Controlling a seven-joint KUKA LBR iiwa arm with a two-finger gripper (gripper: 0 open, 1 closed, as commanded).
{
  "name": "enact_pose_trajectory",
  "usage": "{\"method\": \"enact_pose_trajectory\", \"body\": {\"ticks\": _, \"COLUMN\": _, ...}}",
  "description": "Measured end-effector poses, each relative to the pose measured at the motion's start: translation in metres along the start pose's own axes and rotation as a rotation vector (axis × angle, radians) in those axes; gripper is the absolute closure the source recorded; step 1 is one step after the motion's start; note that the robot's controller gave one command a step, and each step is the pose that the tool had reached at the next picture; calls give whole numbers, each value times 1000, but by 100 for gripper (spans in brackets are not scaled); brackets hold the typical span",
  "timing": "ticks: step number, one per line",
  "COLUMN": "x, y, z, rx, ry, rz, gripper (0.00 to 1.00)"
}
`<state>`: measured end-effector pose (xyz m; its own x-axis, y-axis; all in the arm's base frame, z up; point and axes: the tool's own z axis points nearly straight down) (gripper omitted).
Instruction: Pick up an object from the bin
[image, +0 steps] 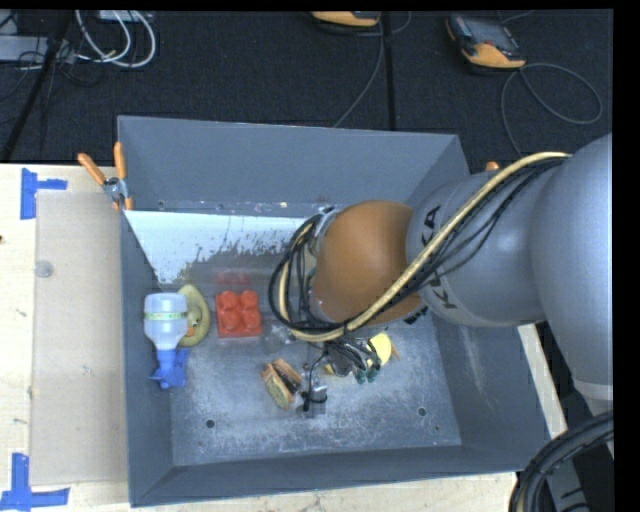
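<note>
My gripper (315, 393) hangs below the orange wrist cover, low over the middle of the bin floor, its tip at the right side of a small brown and tan striped thing (281, 383). A yellow piece (381, 348) with a green bit beside it lies just right of the gripper, partly hidden by it. A red block with round studs (238, 313) sits up and to the left.
At the bin's left lie a clear bottle with a blue cap (166, 335) and a yellow-green round thing (196, 316) against it. The arm and its cables cover much of the bin's right half.
</note>
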<state>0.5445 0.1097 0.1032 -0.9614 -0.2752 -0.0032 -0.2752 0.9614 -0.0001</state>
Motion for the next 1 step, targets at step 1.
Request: {"method": "enact_pose_trajectory", "body": {"ticks": 1, "x": 28, "y": 14, "z": 34, "rx": -1, "ry": 2, "rz": 187, "gripper": 100}}
